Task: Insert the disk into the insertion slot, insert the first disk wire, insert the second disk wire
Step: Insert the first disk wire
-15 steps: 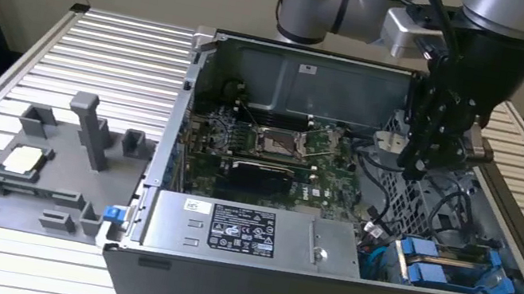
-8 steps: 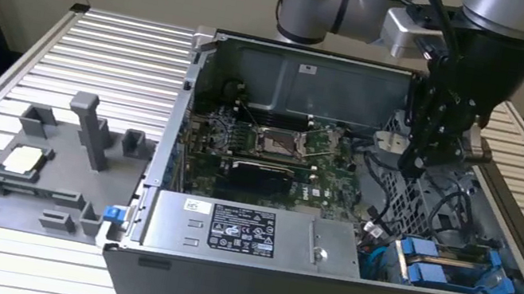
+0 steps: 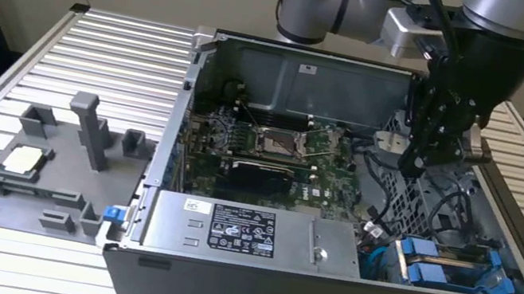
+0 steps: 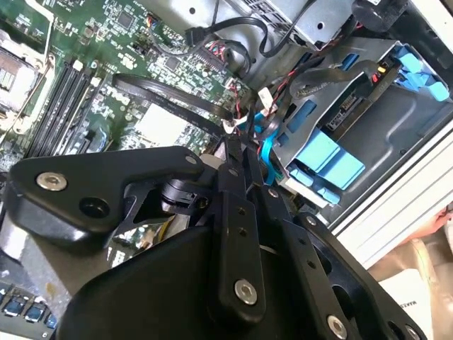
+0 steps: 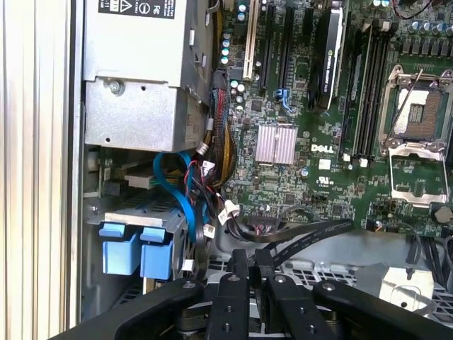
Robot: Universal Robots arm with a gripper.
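The disk sits in the insertion slot at the near corner of the open computer case on the exterior view's right, its blue carrier tabs facing out. Both wrist views show it; in the second the disk lies in the grey bay. Loose wires hang beside it: a blue flat cable and thin leads with white plugs. My gripper hovers inside the case over the perforated cage, behind the disk. Its fingers stand together with what looks like a black flat cable held between their tips.
The grey power-supply box fills the case's near side beside the bay. The motherboard with its open socket lies in the middle. A grey fixture with posts stands on the slatted table at the exterior view's left.
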